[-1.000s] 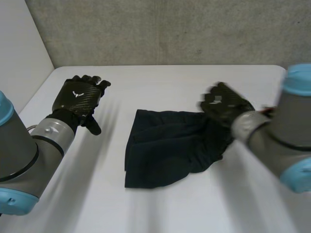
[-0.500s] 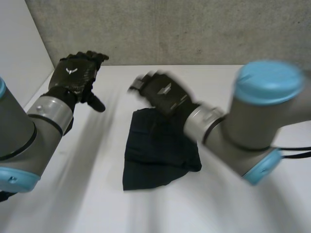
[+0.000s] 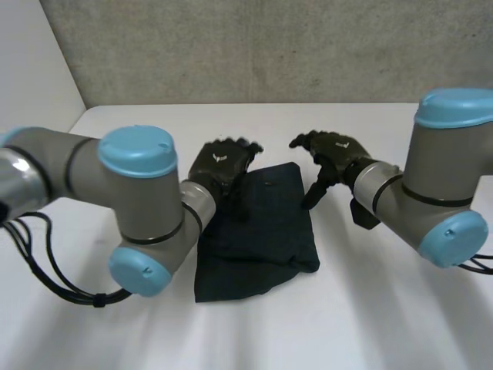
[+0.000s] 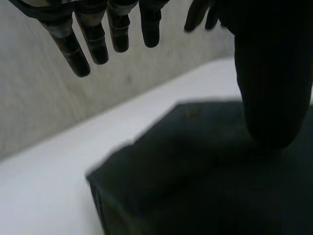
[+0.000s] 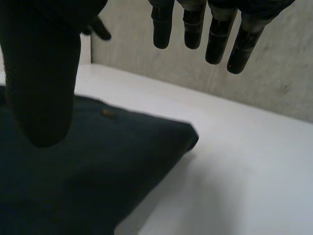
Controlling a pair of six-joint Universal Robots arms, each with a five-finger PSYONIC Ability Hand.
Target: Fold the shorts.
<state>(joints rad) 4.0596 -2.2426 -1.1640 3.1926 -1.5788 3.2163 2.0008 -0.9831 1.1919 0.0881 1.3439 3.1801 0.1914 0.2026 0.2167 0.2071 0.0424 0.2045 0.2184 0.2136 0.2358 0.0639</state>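
The dark shorts lie folded in a narrow stack on the middle of the white table. My left hand hovers over their far left part, open, fingers straight; in the left wrist view its fingers and thumb hang above the cloth and hold nothing. My right hand is just off the far right corner of the shorts, open. Its fingers and thumb are spread above the shorts' corner with no cloth between them.
A grey wall runs along the table's far edge and a white panel stands at the far left. Bare tabletop lies on both sides of the shorts and in front of them.
My right hand swept the shorts' right part over to the left, let go and drew back to the right. My left arm swung in from the far left to the shorts.
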